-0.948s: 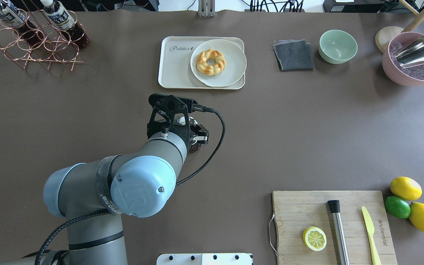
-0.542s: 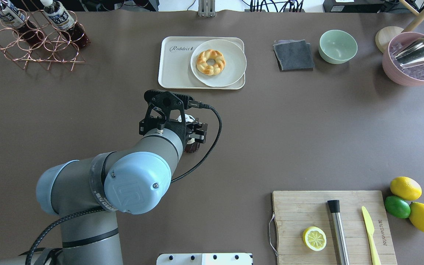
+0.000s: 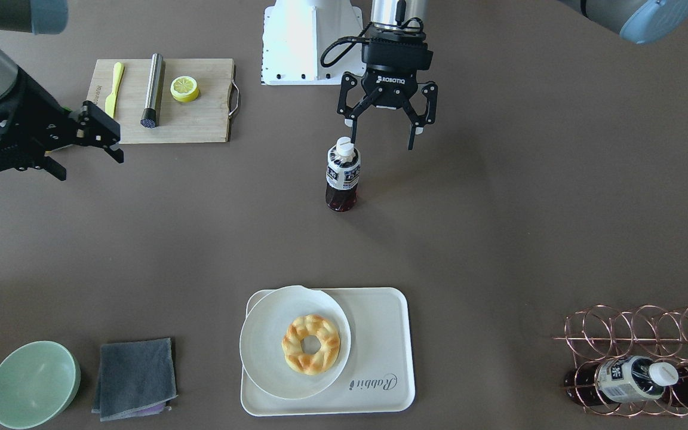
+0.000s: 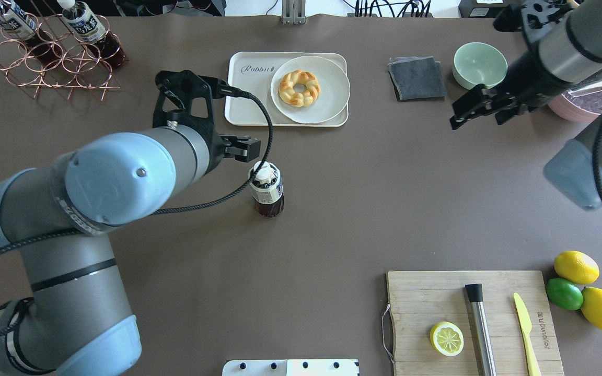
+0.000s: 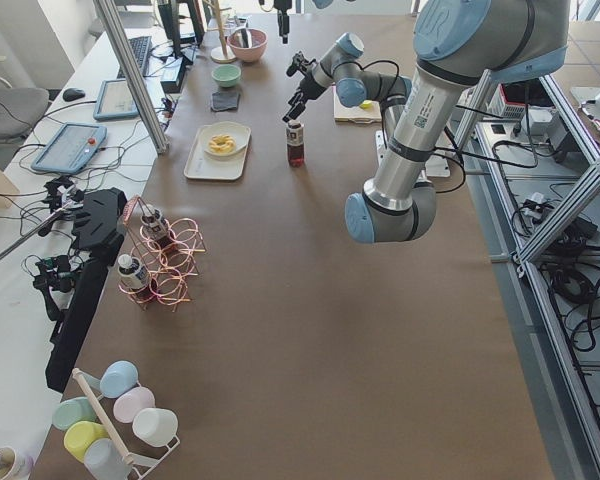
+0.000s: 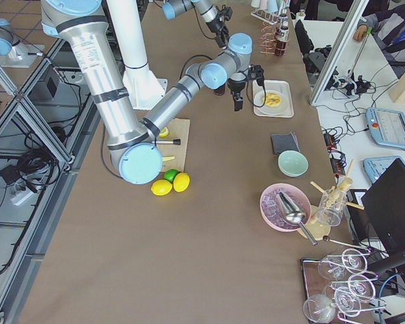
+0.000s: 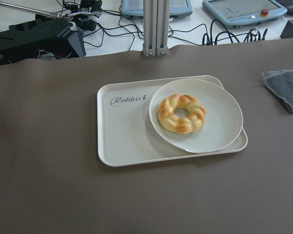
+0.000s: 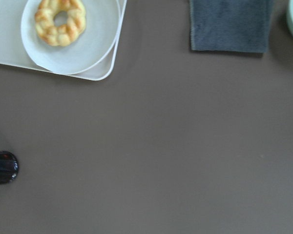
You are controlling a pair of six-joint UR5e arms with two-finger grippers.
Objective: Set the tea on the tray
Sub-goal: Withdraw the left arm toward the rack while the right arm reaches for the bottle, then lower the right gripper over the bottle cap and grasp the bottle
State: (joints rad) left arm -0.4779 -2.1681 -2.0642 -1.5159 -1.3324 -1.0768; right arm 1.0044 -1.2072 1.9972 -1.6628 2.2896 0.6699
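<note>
The tea bottle (image 4: 266, 189) stands upright and free on the brown table, on the near side of the tray; it also shows in the front view (image 3: 343, 176). The cream tray (image 4: 249, 99) with "Rabbit" lettering holds a white plate (image 4: 327, 102) with a braided doughnut (image 4: 299, 87), its left part bare; the left wrist view shows it too (image 7: 127, 136). My left gripper (image 3: 381, 142) is open and empty, raised just beside the bottle's cap. My right gripper (image 4: 476, 121) hangs open and empty over the table right of the tray, near the grey cloth.
A copper wire rack (image 4: 50, 68) with two more bottles stands at the far left. A grey cloth (image 4: 417, 78), a green bowl (image 4: 479, 65) and a pink bowl (image 4: 583, 107) sit far right. A cutting board (image 4: 468, 318) and citrus fruit (image 4: 575, 267) lie near right.
My left gripper has let go of the tea bottle, lifted and drawn away to the left. The bottle stands alone. My right arm has come into view from the right.
</note>
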